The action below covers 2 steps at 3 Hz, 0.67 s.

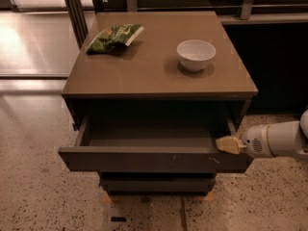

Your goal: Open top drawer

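Observation:
The top drawer (144, 160) is a wide dark grey-brown drawer with small white scratch marks right of centre. It stands pulled out from the cabinet, and its shallow grey interior (149, 136) shows with nothing in it. My gripper (227, 145) comes in from the right on a white arm (276, 139). Its pale tip sits at the right end of the drawer's front edge.
On the cabinet top (154, 76) lie a green snack bag (114, 36) at the back left and a white bowl (196, 55) at the right. Two narrower drawer fronts (156, 182) sit below. Speckled floor surrounds the cabinet; a dark wall stands at the right.

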Motion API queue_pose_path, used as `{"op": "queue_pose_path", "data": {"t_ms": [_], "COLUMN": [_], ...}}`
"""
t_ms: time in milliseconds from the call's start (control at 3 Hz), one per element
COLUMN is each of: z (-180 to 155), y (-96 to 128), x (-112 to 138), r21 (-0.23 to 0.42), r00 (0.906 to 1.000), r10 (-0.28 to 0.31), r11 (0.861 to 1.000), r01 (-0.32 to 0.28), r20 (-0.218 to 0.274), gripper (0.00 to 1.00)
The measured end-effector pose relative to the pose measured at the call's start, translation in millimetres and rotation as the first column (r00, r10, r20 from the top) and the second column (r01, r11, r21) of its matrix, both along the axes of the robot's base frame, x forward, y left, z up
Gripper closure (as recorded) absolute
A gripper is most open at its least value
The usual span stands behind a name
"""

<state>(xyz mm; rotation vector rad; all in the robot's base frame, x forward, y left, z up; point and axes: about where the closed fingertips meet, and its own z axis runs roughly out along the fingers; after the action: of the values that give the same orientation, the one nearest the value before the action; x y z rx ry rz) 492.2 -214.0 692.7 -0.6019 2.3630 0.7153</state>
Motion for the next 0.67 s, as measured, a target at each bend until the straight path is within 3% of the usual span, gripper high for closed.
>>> {"op": "queue_pose_path", "data": {"t_ms": [333, 667], "z": [3.4, 3.4], "y": [-1.9, -1.9], "x": [-13.5, -13.5], "r21": [0.044, 0.044], "r00": [0.9996, 0.9996], "r10": [-0.009, -0.009], "r11": [0.999, 0.999], "r01": [0.01, 0.01], "r20": [-0.027, -0.027], "gripper": [1.0, 1.0]}}
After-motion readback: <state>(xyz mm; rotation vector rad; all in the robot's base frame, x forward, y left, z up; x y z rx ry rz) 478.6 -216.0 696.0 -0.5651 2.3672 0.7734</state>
